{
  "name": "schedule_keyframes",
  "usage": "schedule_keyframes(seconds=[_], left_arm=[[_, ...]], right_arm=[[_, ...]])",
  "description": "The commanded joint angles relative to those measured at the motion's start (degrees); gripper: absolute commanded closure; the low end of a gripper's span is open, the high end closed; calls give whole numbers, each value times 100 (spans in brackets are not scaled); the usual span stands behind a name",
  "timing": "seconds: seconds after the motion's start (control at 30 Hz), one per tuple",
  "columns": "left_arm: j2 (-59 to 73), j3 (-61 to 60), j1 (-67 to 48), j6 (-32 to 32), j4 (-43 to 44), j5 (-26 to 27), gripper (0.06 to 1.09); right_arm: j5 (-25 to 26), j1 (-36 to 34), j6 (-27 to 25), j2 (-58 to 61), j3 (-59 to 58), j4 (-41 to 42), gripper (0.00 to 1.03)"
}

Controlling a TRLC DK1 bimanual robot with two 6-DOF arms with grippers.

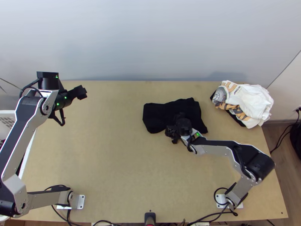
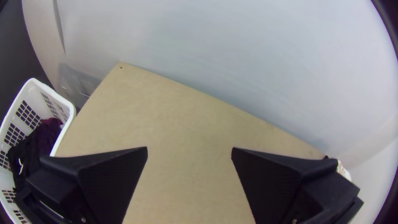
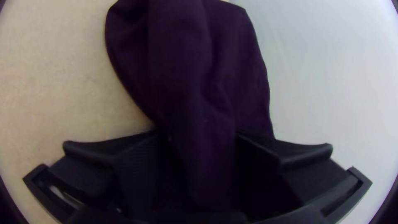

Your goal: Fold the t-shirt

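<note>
The black t-shirt (image 1: 158, 116) lies folded in a compact, uneven bundle right of the table's middle. At its near edge, over the cloth, is my right gripper (image 1: 172, 132). In the right wrist view the t-shirt (image 3: 182, 62) looks dark purple, with soft lengthwise folds running in between the fingers of my right gripper (image 3: 198, 137), which stand wide apart, with one side of the cloth passing behind a finger. My left gripper (image 1: 83, 92) is above the far left of the table, away from the cloth. In the left wrist view this gripper (image 2: 190, 151) is open, with nothing between its fingers.
A crumpled white and orange printed garment (image 1: 250, 103) lies over dark cloth at the table's far right corner. A white basket (image 2: 66, 103) with dark clothes stands beyond the left edge. Bare tabletop (image 1: 113, 150) stretches across the left and middle.
</note>
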Motion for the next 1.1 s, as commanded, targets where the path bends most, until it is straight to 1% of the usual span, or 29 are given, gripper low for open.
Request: schedule_keyframes(seconds=[0.0, 0.2, 0.4, 0.57, 0.8, 0.9, 1.07], left_arm=[[25, 52, -12, 13, 6, -13, 10], [34, 175, -47, 5, -21, -13, 10], [52, 324, -74, -4, -109, -13, 10], [43, 500, -135, -75, -205, -13, 10], [-98, 562, -144, -127, -443, -31, 10], [-177, 562, -91, -83, -522, -48, 10], [-282, 500, 32, -4, -601, -48, 10]], right_arm=[[259, -78, -107, 474, 254, 59, 90], [549, -87, 121, 359, 122, 692, 100], [927, -139, 350, -212, 465, 956, 100], [1217, -298, 605, -827, 834, 956, 100], [1533, -473, 737, -1776, 817, 929, 100], [1665, -623, 772, -2181, 720, 920, 100], [1920, -1071, 789, -2849, 746, 894, 100]])
